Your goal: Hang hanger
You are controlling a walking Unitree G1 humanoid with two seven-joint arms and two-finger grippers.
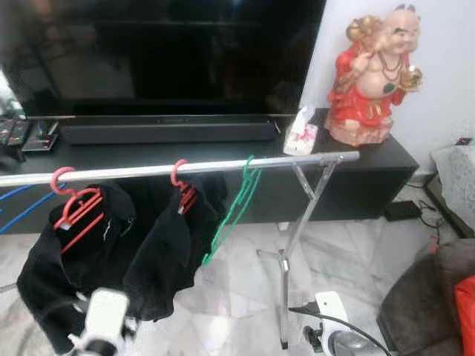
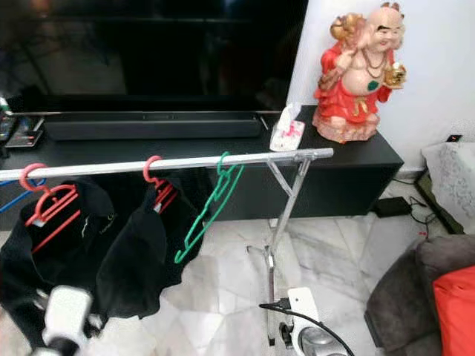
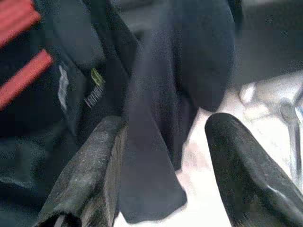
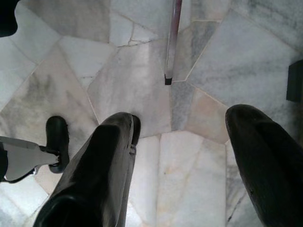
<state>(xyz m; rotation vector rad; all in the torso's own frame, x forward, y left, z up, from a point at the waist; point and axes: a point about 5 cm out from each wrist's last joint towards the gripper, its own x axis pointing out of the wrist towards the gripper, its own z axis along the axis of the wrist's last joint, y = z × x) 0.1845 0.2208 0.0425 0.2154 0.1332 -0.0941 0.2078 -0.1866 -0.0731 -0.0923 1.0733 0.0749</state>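
A green hanger (image 1: 234,209) hangs bare on the silver rail (image 1: 223,165) of a clothes rack, right of two red hangers (image 1: 74,208) (image 1: 182,190) that carry black clothes (image 1: 111,252). My left gripper (image 3: 163,165) is open in the left wrist view, close in front of the black clothes (image 3: 156,94), nothing between its fingers. My left arm (image 1: 104,319) is low at the picture's bottom. My right gripper (image 4: 177,156) is open and points down at the marble floor; its arm (image 1: 334,326) hangs low by the rack's leg.
The rack's crossed legs (image 1: 297,230) stand on the marble floor (image 1: 245,297). Behind it are a black TV bench (image 1: 356,159) with a television (image 1: 163,52), a tissue pack (image 1: 300,136) and a red figurine (image 1: 371,74). A dark sofa (image 1: 430,304) is at right.
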